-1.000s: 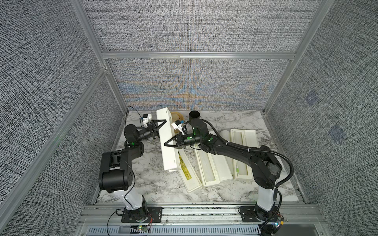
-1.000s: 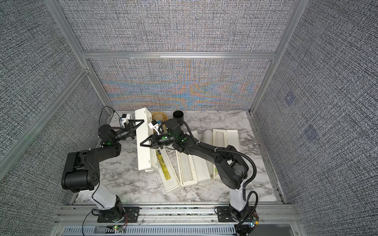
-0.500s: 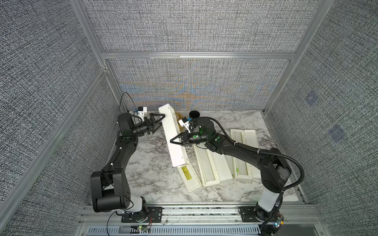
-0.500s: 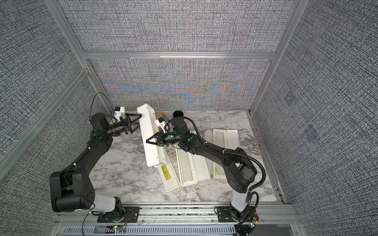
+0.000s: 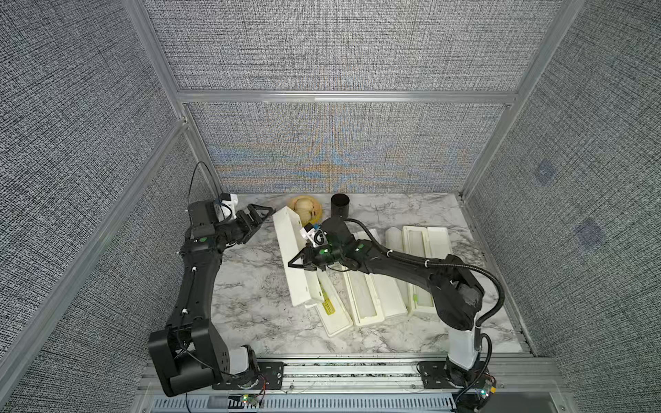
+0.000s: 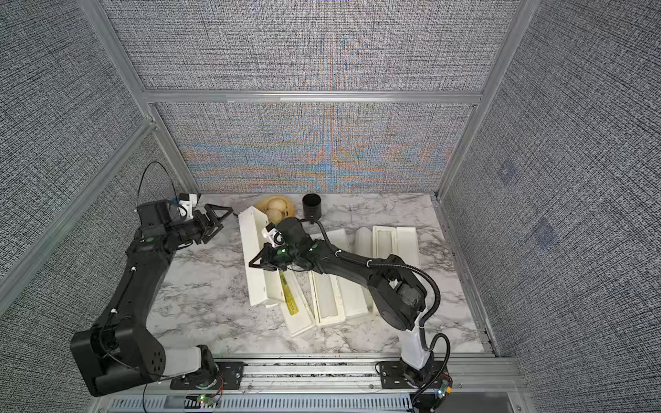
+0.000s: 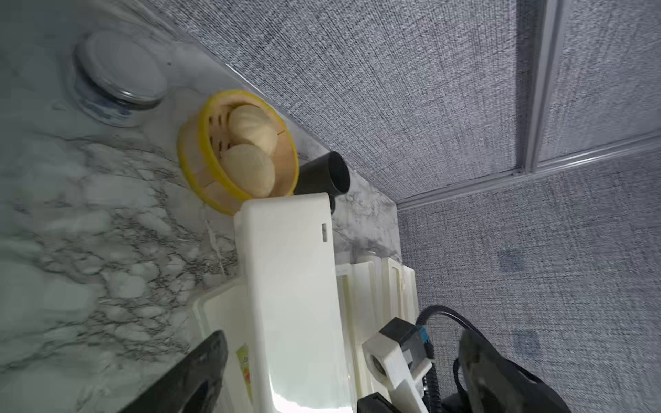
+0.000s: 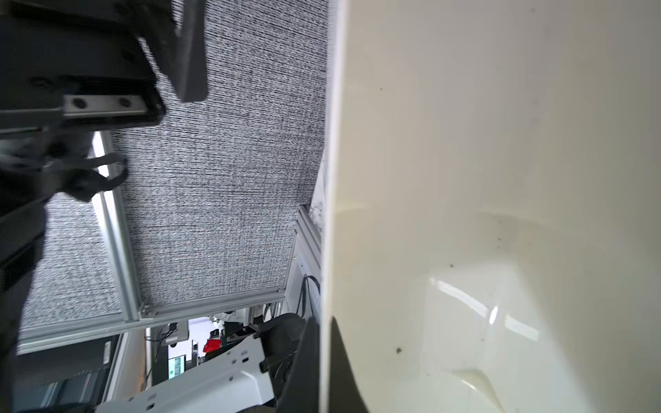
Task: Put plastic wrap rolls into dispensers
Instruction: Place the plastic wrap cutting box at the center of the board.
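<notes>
The left-most dispenser [image 5: 291, 257] [image 6: 254, 257] is held tilted above the table, and its lid with the yellow-green label [image 5: 331, 307] lies flat below it. My right gripper [image 5: 297, 262] [image 8: 323, 321] is shut on that dispenser's thin side wall at mid-length. My left gripper [image 5: 266, 220] [image 6: 223, 218] [image 7: 343, 339] stands open just left of the dispenser's far end [image 7: 293, 286], holding nothing. Two more dispensers [image 5: 365, 296] [image 5: 425, 250] lie open to the right. One plastic wrap roll [image 5: 393, 237] [image 6: 363, 237] lies between them.
A yellow bamboo steamer [image 5: 307, 211] [image 7: 239, 150] with buns and a black cup [image 5: 339, 205] [image 7: 325, 175] stand at the back wall behind the raised dispenser. A lidded glass jar [image 7: 118, 82] sits further along the back. Fabric walls close in three sides.
My left gripper opened fully and came off the dispenser's far end while its arm straightened upward. The right gripper kept its hold and the dispenser shifted and sank a little.
</notes>
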You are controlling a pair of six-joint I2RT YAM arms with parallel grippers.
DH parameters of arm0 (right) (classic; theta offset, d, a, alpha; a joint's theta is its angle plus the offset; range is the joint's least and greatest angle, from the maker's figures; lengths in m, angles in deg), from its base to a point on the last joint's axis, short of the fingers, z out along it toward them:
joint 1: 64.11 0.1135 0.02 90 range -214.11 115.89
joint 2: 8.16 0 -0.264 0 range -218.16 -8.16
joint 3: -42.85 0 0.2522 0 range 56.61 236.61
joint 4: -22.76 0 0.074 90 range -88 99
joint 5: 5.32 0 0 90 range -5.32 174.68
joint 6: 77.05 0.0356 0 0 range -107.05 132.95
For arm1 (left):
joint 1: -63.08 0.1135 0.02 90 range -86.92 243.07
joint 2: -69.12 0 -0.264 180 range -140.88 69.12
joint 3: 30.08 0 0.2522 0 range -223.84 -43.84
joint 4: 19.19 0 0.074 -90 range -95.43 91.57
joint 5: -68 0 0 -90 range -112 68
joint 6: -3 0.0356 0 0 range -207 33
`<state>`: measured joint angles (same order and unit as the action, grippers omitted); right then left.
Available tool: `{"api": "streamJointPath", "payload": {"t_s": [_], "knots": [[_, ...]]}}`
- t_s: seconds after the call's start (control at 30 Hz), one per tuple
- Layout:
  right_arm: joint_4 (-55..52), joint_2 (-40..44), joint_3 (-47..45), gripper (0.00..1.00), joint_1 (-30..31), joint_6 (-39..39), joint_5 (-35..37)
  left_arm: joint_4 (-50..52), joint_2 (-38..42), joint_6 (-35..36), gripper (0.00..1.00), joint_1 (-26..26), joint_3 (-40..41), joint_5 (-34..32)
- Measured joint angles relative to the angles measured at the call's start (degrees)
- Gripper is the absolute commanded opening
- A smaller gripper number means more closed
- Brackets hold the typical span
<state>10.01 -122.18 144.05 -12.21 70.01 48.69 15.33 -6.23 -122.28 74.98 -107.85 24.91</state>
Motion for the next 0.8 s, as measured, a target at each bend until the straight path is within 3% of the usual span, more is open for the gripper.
{"api": "streamJointPath", "payload": {"t_s": [0.3,0.5,0.8], "knots": [[-15.5,-8.5,11.7,0.0,5.8,-2.8,10.9,8.3,4.2,5.0,1.0,1.3,2.1,-8.3],[-22.3,-14.4,18.6,0.0,8.5,-3.7,14.1,9.3,5.1,5.5,0.98,2.2,4.7,-11.6],[-25.6,-16.2,18.9,0.02,9.5,0.3,24.8,9.1,5.6,5.5,0.98,2.7,8.4,-13.7]]}}
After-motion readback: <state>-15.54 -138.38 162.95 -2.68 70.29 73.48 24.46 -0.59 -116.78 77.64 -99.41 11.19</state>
